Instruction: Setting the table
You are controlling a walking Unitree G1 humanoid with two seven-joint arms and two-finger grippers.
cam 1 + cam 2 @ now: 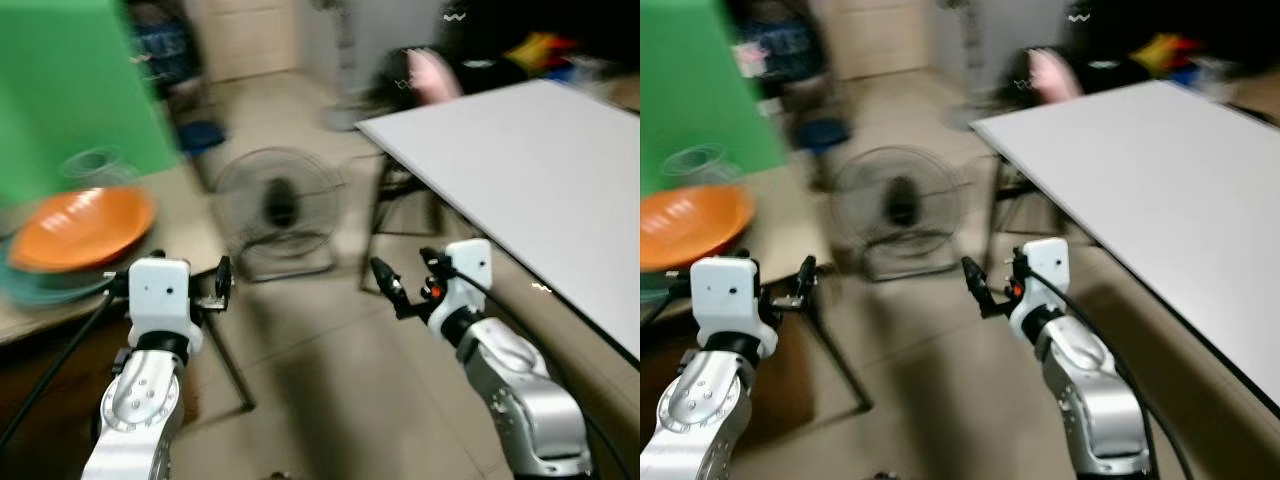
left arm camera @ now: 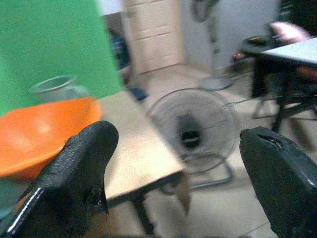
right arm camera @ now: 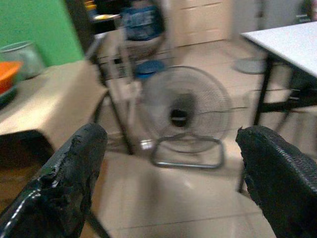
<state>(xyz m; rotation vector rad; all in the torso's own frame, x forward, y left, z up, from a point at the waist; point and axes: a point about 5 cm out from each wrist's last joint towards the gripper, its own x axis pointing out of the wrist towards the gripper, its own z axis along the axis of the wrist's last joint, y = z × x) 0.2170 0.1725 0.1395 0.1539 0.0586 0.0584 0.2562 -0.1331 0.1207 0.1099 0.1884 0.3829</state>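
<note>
An orange bowl is seen resting on a teal plate at the near end of a beige side table on the robot's left, with a clear glass container just behind it against a green backdrop. A white table, bare where it shows, stands well apart on the right, and a floor fan sits on the tiled floor between the two. The head views are blurred, so the camera is judged to be in motion.

The left gripper is held out near the corner of the side table; in its wrist view its fingers are spread wide with nothing between them. The right gripper is raised over the floor, pointing toward the fan, fingers likewise wide apart and empty.

The step in hand is judged to be the approach to the dishes, with nothing yet picked up. For the next move, the body would need to be squared to the side table and the left gripper brought to the bowl's rim, then closed on it before it is carried across to the white table
</note>
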